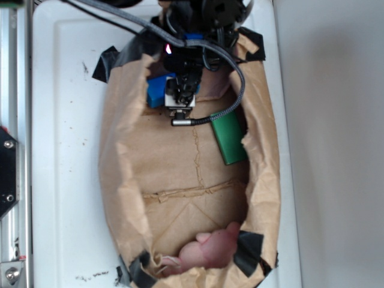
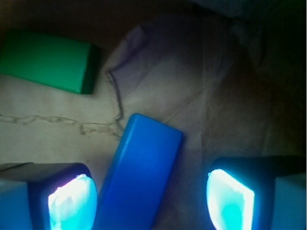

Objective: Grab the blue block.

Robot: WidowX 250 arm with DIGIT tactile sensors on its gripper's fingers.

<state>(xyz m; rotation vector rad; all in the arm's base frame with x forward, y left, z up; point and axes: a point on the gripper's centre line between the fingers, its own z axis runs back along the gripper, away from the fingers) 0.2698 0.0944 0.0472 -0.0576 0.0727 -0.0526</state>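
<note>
The blue block [image 2: 144, 167] lies slanted on brown paper between the two lit fingers of my gripper [image 2: 151, 201]. It sits close to the left pad [image 2: 72, 201], and a wide gap separates it from the right pad [image 2: 230, 199]. The jaws stand open and neither pad presses on the block. In the exterior view the gripper [image 1: 180, 90] hangs over the upper part of the paper. It covers most of the blue block [image 1: 157, 90], which shows only at its left side.
A green block [image 1: 229, 137] lies to the right on the brown paper bag [image 1: 180, 174]; in the wrist view the green block [image 2: 48, 60] is at upper left. A pink soft thing [image 1: 210, 249] rests at the bag's lower end. A white tray [image 1: 66, 150] surrounds the bag.
</note>
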